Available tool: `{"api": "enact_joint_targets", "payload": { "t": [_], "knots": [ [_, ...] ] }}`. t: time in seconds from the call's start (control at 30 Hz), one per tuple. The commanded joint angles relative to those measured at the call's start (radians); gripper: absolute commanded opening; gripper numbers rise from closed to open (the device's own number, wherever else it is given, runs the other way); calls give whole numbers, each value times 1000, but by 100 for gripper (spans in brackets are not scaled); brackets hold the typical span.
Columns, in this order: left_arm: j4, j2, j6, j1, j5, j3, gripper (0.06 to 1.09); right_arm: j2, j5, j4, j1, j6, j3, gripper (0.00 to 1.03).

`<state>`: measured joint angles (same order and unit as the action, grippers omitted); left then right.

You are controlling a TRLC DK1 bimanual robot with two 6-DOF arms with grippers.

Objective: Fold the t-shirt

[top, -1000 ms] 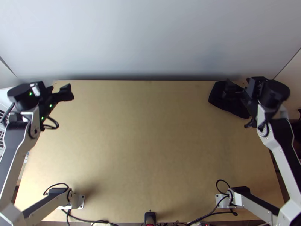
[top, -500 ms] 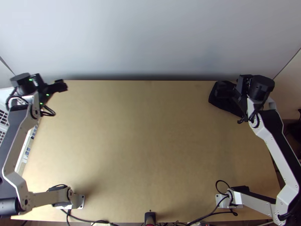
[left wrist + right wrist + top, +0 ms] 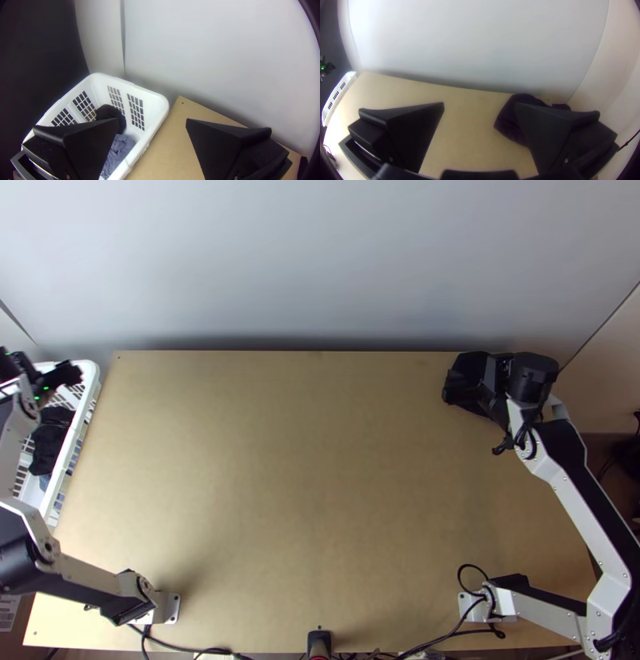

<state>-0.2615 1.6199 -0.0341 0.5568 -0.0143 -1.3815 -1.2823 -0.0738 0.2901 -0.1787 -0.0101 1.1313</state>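
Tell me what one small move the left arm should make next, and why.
I'd probably lower the left gripper into the white laundry basket: its fingers are apart with nothing between them, it hangs over that basket, and black cloth and blue-grey cloth lie inside. The dark bundle at the table's far right looks set aside.

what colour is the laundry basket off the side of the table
The basket is white, seen best in the left wrist view.

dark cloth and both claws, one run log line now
left claw: open, by white basket | right claw: open, near dark cloth | cloth: compact, far right on table | holding: nothing
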Motion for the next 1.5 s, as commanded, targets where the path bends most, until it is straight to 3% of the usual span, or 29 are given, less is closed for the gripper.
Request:
{"api": "enact_joint_targets", "payload": {
  "t": [0.0, 0.87, 1.23, 1.47],
  "knots": [
    [5, 159, 25, 132, -3, -105, 103, -8, -17, 1, -21, -14, -24, 98],
    [-110, 910, 92, 275, 7, -880, 103, 57, -96, 0, -82, -45, -116, 98],
    [-4, 1046, 122, 276, 39, -895, 103, 34, -115, -9, -68, -73, -103, 98],
    [53, 1109, 148, 281, 119, -921, 103, 35, -116, 0, -51, -76, -97, 98]
  ]
}}
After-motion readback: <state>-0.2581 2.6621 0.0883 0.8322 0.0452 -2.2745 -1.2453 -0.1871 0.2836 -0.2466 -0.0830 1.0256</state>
